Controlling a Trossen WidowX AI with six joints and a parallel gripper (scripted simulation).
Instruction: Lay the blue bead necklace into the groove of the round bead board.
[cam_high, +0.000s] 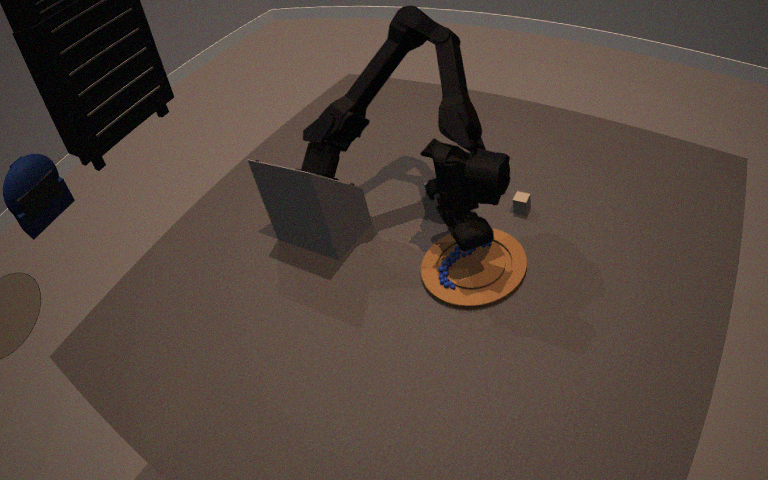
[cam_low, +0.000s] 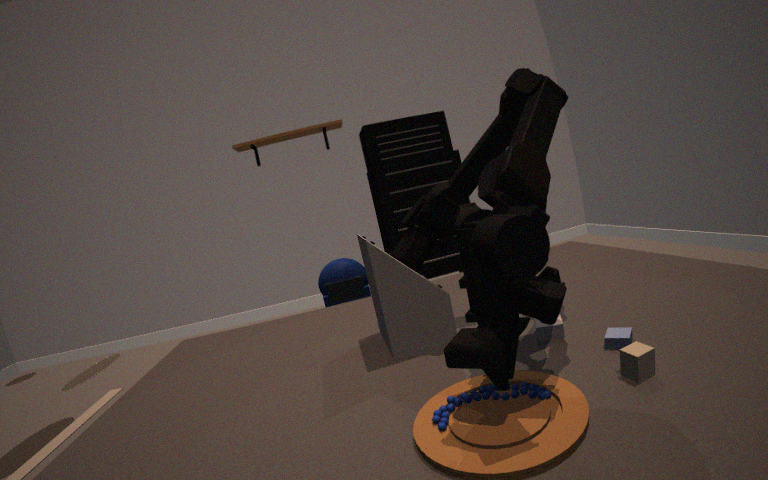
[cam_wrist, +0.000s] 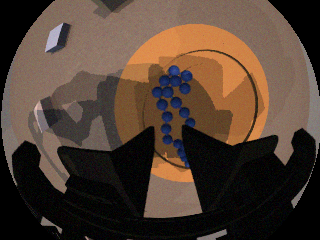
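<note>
The blue bead necklace (cam_high: 443, 275) (cam_low: 445, 414) (cam_wrist: 167, 116) lies bunched in a doubled arc along the left and back of the round orange bead board (cam_high: 513, 277) (cam_low: 572, 421) (cam_wrist: 225, 41). Its two strands run side by side around part of the groove, with some beads beside it. The groove's front and right show no beads. My gripper (cam_low: 502, 384) (cam_wrist: 168, 130) points down low over the arc's back part. Its fingers are partly open, with a gap and nothing gripped between them. Beads show just ahead of and below the tips; the fingers hide some in the top view.
A tan cube (cam_high: 521, 203) (cam_low: 637, 362) stands behind the board to the right. A bluish block (cam_low: 617, 337) (cam_wrist: 57, 37) lies near it, and a pale block (cam_low: 550, 329) (cam_wrist: 45, 116) lies behind the gripper. A grey slanted panel (cam_high: 308, 215) (cam_low: 407, 316) stands left of the arm.
</note>
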